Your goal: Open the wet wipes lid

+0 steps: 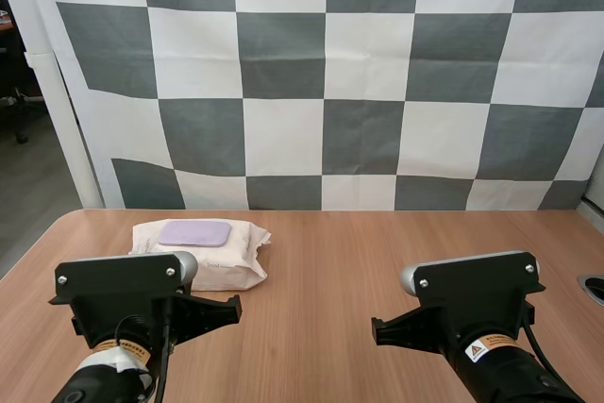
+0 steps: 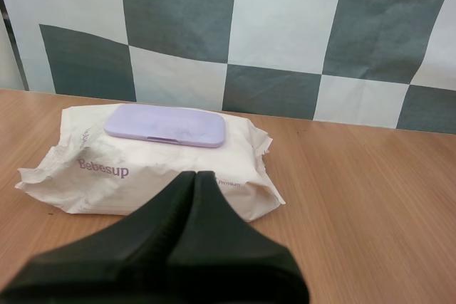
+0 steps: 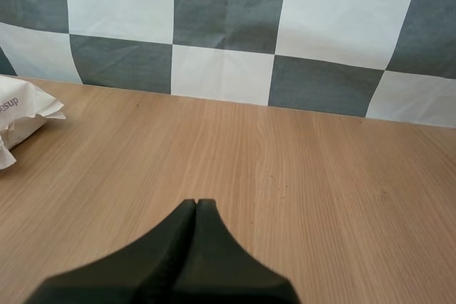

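Opening stage of the task, with no contact made. The wet wipes pack (image 1: 234, 266) is laid flat on the left half of the surface (image 1: 377, 261), directly ahead of the left arm (image 1: 142, 304) and well apart from the right arm (image 1: 472, 313); one crumpled end of it is seen at the far left edge of the right wrist view. The lilac lid (image 2: 165, 124) is turned upward on the pack's top face and is seen pressed shut. The long axis of pack and lid alike is run from side to side, roughly parallel to the surface's far edge. A small notch is visible at the middle of the lid's near edge, so the opening lip is judged to be pointed toward the robot and the hinge to be placed along the far edge. Both the left jaws and the right jaws are closed on nothing, each pair being pressed together into a single dark wedge. For the next move, the left tip would have to be carried forward over the pack's near side, set under the near lip, and raised up and away, while the soft pack is kept from sliding.
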`<state>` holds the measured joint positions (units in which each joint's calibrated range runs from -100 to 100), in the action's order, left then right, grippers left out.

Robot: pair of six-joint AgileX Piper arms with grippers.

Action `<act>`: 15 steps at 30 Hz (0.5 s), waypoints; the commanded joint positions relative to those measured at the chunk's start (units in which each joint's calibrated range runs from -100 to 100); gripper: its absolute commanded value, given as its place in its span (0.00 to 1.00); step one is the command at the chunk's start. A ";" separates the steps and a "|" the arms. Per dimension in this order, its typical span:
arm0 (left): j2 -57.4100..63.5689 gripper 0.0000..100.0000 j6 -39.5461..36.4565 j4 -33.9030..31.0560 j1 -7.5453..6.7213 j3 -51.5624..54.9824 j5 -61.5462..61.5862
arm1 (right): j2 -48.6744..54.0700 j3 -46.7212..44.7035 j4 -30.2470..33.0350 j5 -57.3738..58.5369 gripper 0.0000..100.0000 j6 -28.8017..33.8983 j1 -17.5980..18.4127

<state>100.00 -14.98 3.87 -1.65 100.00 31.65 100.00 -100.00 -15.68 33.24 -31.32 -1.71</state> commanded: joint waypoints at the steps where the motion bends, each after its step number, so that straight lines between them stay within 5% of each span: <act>1: 0.00 0.00 -2.43 -6.23 0.67 0.00 -1.81 | 0.00 0.00 4.43 -0.64 0.00 4.13 1.20; 15: 0.00 0.00 -2.43 -6.61 0.29 0.00 -1.81 | 0.00 0.00 4.43 -0.64 0.00 4.13 1.20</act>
<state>100.00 -17.37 -2.60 -1.31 100.00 30.02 100.00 -100.00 -11.30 32.57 -27.16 -0.51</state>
